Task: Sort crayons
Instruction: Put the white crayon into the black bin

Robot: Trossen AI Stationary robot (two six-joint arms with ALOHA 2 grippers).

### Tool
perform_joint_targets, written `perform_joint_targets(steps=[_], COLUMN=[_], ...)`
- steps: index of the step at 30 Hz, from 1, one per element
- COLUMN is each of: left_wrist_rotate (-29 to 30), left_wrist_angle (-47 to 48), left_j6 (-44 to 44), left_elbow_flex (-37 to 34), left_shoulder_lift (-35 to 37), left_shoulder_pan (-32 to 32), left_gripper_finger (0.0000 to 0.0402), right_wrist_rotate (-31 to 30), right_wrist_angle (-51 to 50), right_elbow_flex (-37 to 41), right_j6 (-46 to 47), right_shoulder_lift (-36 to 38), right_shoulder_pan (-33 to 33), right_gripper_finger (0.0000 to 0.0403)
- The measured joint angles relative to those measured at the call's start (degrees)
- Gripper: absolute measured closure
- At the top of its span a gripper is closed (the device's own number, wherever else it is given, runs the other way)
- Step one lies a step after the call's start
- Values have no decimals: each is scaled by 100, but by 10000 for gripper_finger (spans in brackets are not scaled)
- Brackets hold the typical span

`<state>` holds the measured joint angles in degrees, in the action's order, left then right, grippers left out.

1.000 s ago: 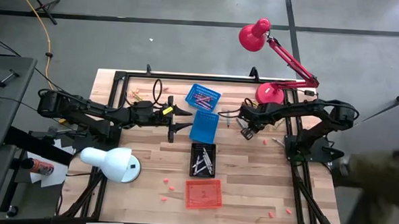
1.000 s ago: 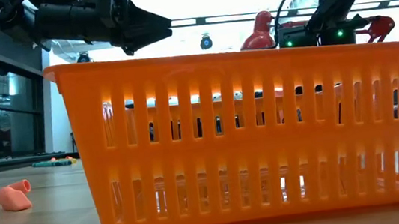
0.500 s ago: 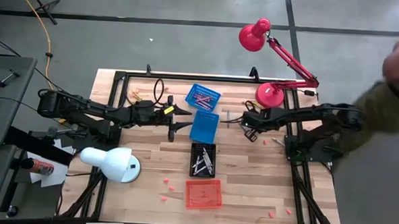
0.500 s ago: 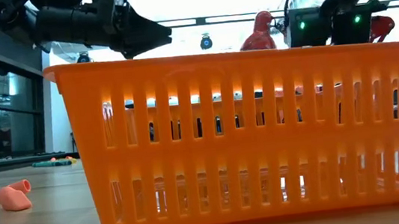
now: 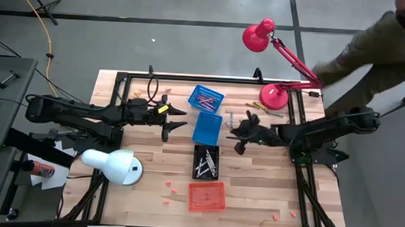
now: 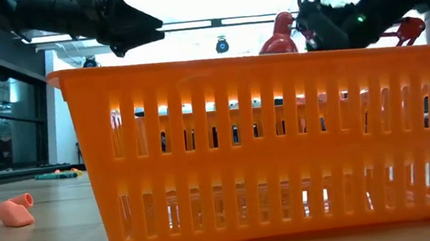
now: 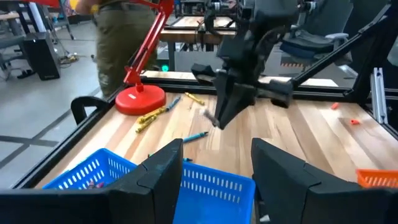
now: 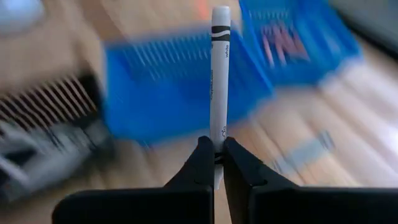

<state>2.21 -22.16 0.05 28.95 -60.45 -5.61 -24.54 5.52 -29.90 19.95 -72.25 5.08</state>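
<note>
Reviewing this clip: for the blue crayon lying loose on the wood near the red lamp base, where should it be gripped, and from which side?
Take the blue crayon at mid-length, coming straight down from above with the fingers across its thin width. It lies flat on the table, bare wood on both long sides. The right gripper is already shut on a white crayon.

A: Rt wrist view — blue baskets smeared, pink crayons discernible in far one. White crayon base hidden betw fingers.
B: Low view — orange basket blocks most of worktop. Person cut off at frame edge.
</note>
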Motion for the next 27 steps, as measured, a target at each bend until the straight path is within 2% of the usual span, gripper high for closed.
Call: perform_joint_targets(steps=[5,8,13,23,27], left_wrist_rotate=[-1,-3,-3,-5,-5], left_wrist_angle=[26,-89,-360,-521,-531], left_j6=[-38,51,111,66,66], left_elbow_flex=[0,2,-1,-7,0], left_shoulder_lift=[68,-71,-409,-650,-603], left_shoulder_pan=[0,0,0,0,0], left_gripper_finger=[224,224,224,224,224], right_wrist_rotate=[110,291,625,986,1687], right_wrist_angle=[2790,3502,3934,3935,3915], right_elbow_flex=[441,449,412,412,402], right_j6=[-895,-1407,-1874,-1912,-1370], right_shoulder_lift=[-61,-61,-61,-61,-134], right_shoulder_pan=[-19,-22,-17,-17,5], right_gripper_finger=[403,403,403,403,403])
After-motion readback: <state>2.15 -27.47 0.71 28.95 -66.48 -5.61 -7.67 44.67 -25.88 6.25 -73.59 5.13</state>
